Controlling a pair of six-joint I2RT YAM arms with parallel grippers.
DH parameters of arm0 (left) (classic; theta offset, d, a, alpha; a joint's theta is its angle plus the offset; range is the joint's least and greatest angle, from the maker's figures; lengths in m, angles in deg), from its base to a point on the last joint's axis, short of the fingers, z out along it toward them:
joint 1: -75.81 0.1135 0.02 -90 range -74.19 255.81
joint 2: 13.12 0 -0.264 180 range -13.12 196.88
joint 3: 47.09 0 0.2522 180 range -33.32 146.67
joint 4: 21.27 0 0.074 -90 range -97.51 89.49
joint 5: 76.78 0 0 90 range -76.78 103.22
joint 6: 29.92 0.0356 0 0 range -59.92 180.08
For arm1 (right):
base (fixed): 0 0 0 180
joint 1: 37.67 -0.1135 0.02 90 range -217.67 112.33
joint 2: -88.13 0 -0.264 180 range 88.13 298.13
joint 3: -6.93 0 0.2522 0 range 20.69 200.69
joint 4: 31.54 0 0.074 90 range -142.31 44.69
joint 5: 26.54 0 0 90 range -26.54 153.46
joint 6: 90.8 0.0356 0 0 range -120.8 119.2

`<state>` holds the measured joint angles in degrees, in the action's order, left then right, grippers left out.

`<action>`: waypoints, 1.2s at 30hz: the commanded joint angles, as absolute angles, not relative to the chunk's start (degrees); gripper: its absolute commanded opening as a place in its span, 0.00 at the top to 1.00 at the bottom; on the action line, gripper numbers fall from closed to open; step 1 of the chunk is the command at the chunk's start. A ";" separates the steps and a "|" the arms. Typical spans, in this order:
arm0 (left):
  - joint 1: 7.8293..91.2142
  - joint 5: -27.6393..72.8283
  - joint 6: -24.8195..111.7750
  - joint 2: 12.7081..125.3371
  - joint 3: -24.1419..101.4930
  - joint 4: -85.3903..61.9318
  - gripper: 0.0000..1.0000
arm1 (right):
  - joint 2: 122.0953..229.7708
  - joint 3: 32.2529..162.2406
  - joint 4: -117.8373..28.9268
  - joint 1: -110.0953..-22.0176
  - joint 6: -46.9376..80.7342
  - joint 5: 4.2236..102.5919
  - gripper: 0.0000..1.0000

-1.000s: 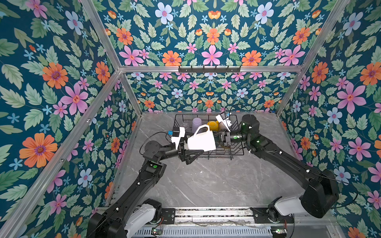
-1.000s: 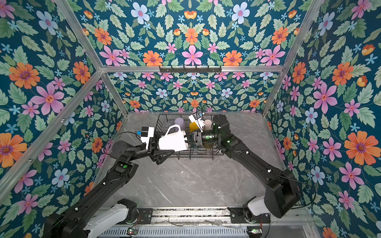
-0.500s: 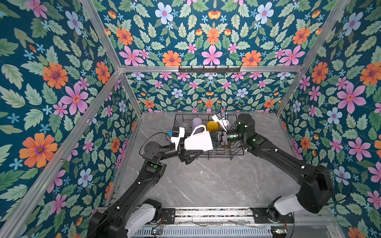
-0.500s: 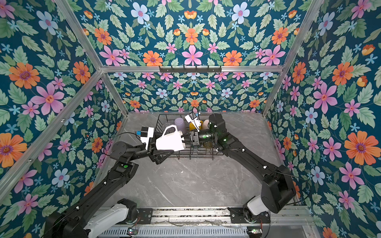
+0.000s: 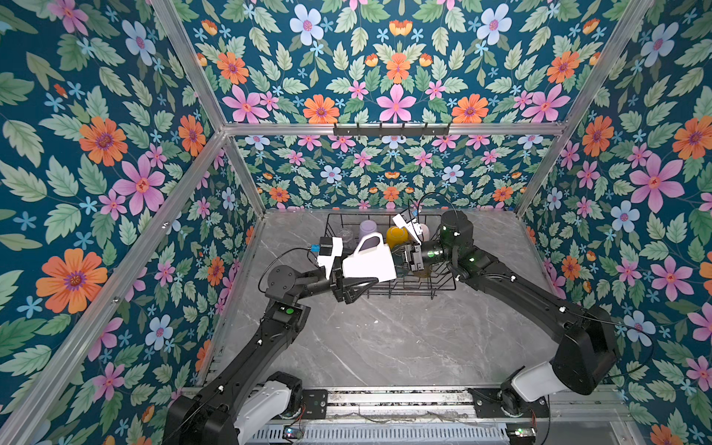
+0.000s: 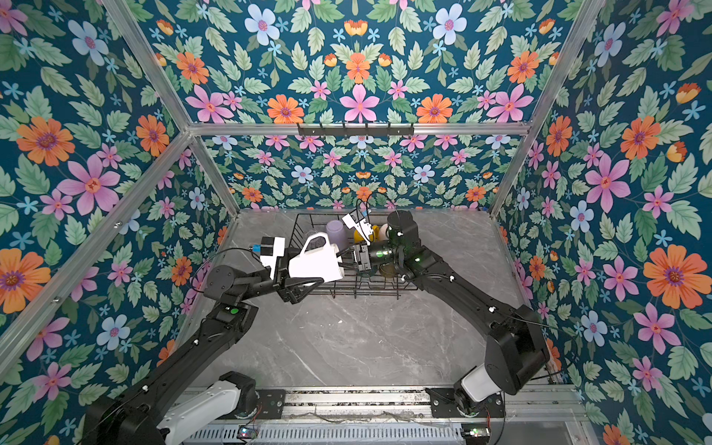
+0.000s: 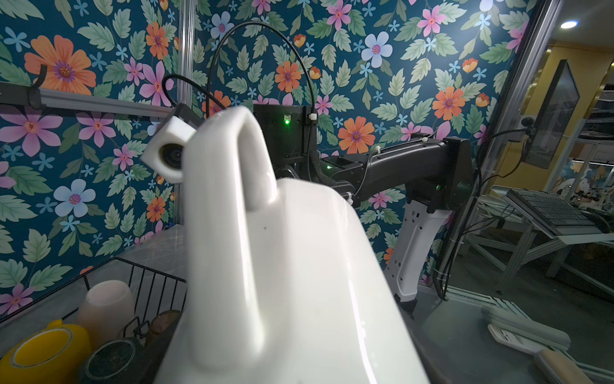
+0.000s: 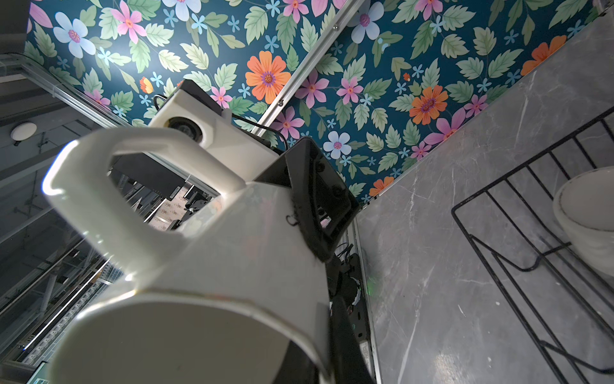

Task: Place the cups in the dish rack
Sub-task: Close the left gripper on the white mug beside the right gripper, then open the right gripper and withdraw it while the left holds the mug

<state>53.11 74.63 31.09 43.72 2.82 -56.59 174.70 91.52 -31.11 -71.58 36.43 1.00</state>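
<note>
Right gripper [image 5: 398, 262] clamps the white mug [image 5: 368, 264], left gripper [image 5: 360, 275] straddling it, hold unclear, over dish rack [image 5: 408, 295] holding lilac tumbler [image 5: 368, 229] and yellow mug [image 5: 396, 235].

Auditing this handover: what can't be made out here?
Left gripper: whether it grips the white mug; the mug covers its pads in both top views and fills the left wrist view.
Right gripper fingertips: behind the mug's mouth, both top views.
Dish rack, right side: covered by the right arm.
</note>
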 commanded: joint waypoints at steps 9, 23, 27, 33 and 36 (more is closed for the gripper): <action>52.91 75.35 37.89 41.52 5.10 -48.08 1.00 | 173.35 93.02 -35.15 -70.46 33.91 7.33 0.61; 52.78 49.56 54.66 47.30 22.90 -4.95 1.00 | 158.98 87.41 -57.95 -62.10 24.16 34.75 0.19; 52.76 40.49 54.96 53.56 29.90 4.60 1.00 | 153.43 85.96 -62.13 -62.03 21.08 45.27 0.01; 52.04 34.71 56.47 60.71 38.39 14.53 1.00 | 149.93 84.52 -63.98 -62.00 18.85 52.74 0.01; 50.67 30.68 56.82 63.32 41.58 18.48 1.00 | 149.74 84.15 -64.44 -61.84 18.63 53.85 0.01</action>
<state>51.36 35.64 55.59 62.25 39.47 15.19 149.98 84.26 -63.39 -61.90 20.08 49.66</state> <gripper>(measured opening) 0.809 0.988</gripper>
